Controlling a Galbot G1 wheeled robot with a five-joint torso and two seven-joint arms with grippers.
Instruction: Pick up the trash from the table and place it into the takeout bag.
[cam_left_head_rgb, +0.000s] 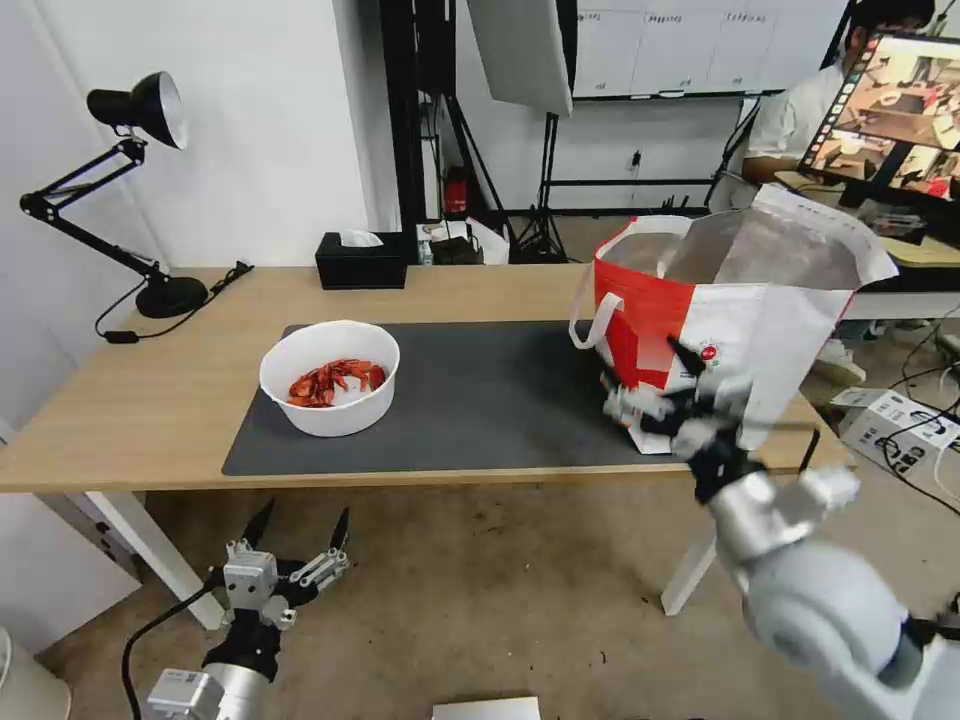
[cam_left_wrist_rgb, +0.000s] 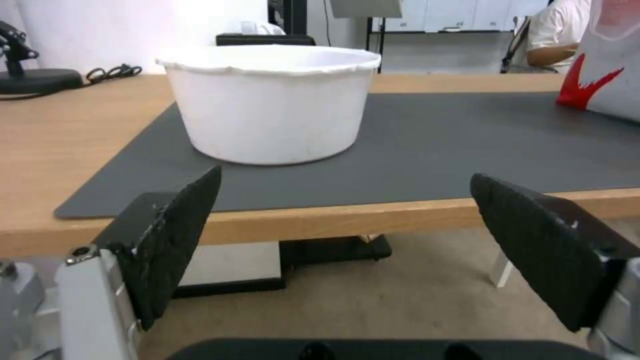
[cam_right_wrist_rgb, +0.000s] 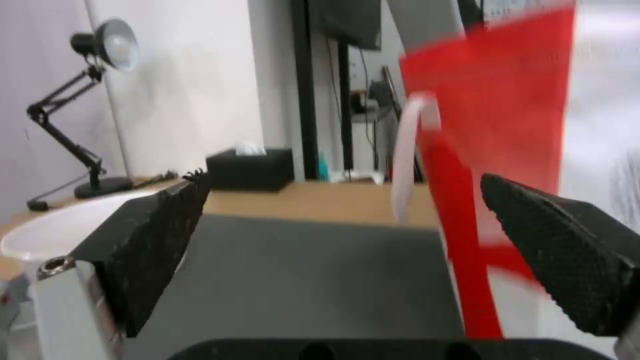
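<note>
Below the bench (cam_left_head_rgb: 150, 400) edge, the left tool (cam_left_head_rgb: 298, 528) hangs spread and should rise level to straddle the rim of the one white bowl (cam_left_head_rgb: 330, 377) of red shells on the mat, while the right tool (cam_left_head_rgb: 650, 390), also spread, hovers beside the one takeout bag (cam_left_head_rgb: 740, 310).
</note>
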